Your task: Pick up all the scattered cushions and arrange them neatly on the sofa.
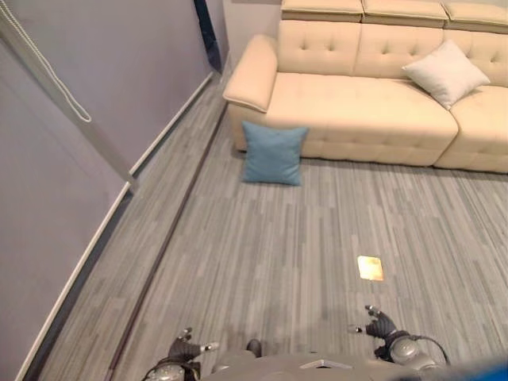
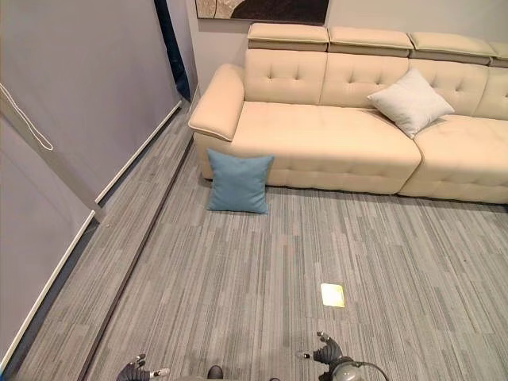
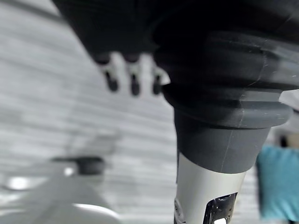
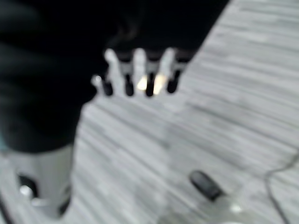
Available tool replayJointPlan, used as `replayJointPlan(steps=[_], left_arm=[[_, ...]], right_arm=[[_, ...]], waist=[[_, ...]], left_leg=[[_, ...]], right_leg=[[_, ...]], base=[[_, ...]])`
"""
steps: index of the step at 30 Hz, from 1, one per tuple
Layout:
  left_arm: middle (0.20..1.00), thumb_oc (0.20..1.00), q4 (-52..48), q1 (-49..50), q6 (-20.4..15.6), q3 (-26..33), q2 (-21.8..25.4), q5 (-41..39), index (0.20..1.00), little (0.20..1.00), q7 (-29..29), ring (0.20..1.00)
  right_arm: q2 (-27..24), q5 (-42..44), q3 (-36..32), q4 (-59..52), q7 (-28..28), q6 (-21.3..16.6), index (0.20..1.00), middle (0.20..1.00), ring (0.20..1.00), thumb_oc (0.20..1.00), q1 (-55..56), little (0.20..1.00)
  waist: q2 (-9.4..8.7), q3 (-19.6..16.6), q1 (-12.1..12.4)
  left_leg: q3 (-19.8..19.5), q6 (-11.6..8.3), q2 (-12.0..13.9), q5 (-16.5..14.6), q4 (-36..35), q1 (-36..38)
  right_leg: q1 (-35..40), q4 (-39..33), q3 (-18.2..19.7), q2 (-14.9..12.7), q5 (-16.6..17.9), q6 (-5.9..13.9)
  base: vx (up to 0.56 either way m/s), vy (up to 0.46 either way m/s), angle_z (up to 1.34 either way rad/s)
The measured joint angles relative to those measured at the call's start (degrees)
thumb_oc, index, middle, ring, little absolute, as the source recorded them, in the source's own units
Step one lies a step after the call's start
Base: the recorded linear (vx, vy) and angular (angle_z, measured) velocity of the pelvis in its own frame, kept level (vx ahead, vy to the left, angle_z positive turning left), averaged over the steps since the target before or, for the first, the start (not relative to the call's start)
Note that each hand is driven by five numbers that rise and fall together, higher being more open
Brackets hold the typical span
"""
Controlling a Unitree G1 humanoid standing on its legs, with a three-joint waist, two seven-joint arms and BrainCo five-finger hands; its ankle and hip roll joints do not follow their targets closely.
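A blue cushion (image 1: 274,153) stands on the grey wood floor, leaning against the front of the cream sofa (image 1: 357,111) near its left armrest. A white cushion (image 2: 410,101) rests on the sofa seat against the backrest, turned like a diamond. My left hand (image 1: 184,349) and right hand (image 1: 381,325) hang low at the near edge of the eye views, far from both cushions. In the left wrist view the fingers (image 3: 133,79) hang straight over bare floor, with the blue cushion (image 3: 275,182) beyond. The right hand's fingers (image 4: 140,70) also hang straight and hold nothing.
A grey wall with a white baseboard (image 1: 171,119) runs along the left, with a beaded cord (image 1: 55,75) hanging on it. A dark floor strip (image 1: 171,238) runs parallel to the wall. A bright light patch (image 1: 370,267) lies on the floor.
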Motion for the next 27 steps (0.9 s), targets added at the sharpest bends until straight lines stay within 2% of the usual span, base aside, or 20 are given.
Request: replayJointPlan(steps=[12, 15, 19, 21, 22, 24, 25, 27], left_arm=[[1.000, 1.000, -0.07, 0.97, -0.10, 0.10, -0.01, 0.04, 1.000, 1.000, 0.05, 1.000], [1.000, 1.000, -0.09, -0.08, -0.17, 0.10, 0.05, 0.03, 1.000, 1.000, 0.05, 1.000], [1.000, 1.000, -0.03, -0.28, -0.17, 0.09, 0.14, 0.03, 1.000, 1.000, 0.04, 1.000], [1.000, 1.000, 0.00, -0.90, -0.18, 0.10, 0.24, -0.01, 1.000, 1.000, 0.04, 1.000], [1.000, 1.000, 0.09, -1.24, -0.18, 0.07, 0.20, -0.03, 1.000, 1.000, 0.03, 1.000], [1.000, 1.000, 0.15, -1.66, -0.18, 0.11, 0.40, -0.06, 1.000, 1.000, 0.02, 1.000], [1.000, 1.000, 0.93, -2.41, -0.19, 0.03, 0.46, -0.12, 1.000, 1.000, 0.03, 1.000], [1.000, 1.000, 1.60, -3.60, -0.21, -0.03, 0.86, -0.14, 1.000, 1.000, 0.04, 1.000]], right_arm=[[0.10, 0.02, 0.87, 1.13, -0.15, 0.03, 1.000, 1.000, 1.000, 1.000, 0.26, 1.000], [0.18, 0.01, 2.51, 1.14, -0.12, 0.00, 1.000, 1.000, 1.000, 1.000, -0.94, 1.000], [1.70, 0.01, 2.36, 1.13, -0.13, -0.03, 1.000, 1.000, 1.000, 1.000, -2.08, 1.000], [2.36, 0.01, 2.63, 1.13, -0.11, 0.01, 1.000, 1.000, 1.000, 1.000, -2.77, 1.000], [2.43, 0.02, 2.65, 1.12, -0.07, -0.02, 1.000, 1.000, 1.000, 1.000, -3.63, 1.000], [2.44, 0.02, 2.64, 1.05, -0.03, -0.06, 1.000, 1.000, 1.000, 1.000, -4.21, 1.000], [2.26, 0.07, 2.93, 1.10, -0.04, -0.02, 1.000, 1.000, 1.000, 1.000, -4.48, 1.000], [2.42, 0.09, 3.89, 1.05, -0.01, -0.02, 1.000, 1.000, 1.000, 1.000, -4.54, 1.000]], waist=[[-1.28, -0.58, 0.52], [-2.16, -0.13, 2.13], [-3.02, 0.69, 3.11], [-3.32, 1.46, 3.60], [-3.08, 2.18, 3.60], [-3.32, 3.01, 3.59], [-3.12, 3.74, 3.42], [-3.43, 4.42, 3.31]], left_leg=[[-0.48, 0.30, -0.04, 0.21, 0.02, -0.38], [-0.10, 0.36, -0.09, 0.11, 0.24, -0.33], [0.16, 0.44, -0.08, -0.03, 0.20, -0.59], [0.11, 0.57, -0.69, -0.25, 0.26, -0.77], [0.24, 0.82, -0.38, -0.53, 0.27, -0.93], [0.29, 1.31, -1.05, -0.69, 0.37, -0.76], [-0.38, 2.36, -1.34, -0.97, 0.74, -0.58], [-1.00, 3.12, -1.62, -1.51, 1.32, -0.49]], right_leg=[[-0.28, 0.02, -0.29, 0.03, 0.03, -0.06], [-0.37, 0.28, 0.28, 0.02, 0.07, -0.10], [-1.41, 1.50, 0.59, -0.14, -0.18, 0.04], [-2.47, 3.42, 0.65, -0.53, -0.84, 0.60], [-4.26, 6.91, 0.68, -1.18, -2.28, 1.68], [-5.53, 10.32, 0.38, -2.10, -3.56, 2.06], [-6.92, 15.17, -0.58, -3.15, -4.56, 3.19], [-9.22, 21.21, -1.78, -4.35, -4.96, 3.81]], base=[[0.01, 0.015, 0.01], [0.00, 0.081, -0.07], [0.01, 0.097, -0.06], [0.02, 0.134, -0.02], [0.05, 0.145, -0.02], [0.07, 0.127, 0.05], [0.09, 0.108, 0.21], [0.13, 0.105, 0.21]])
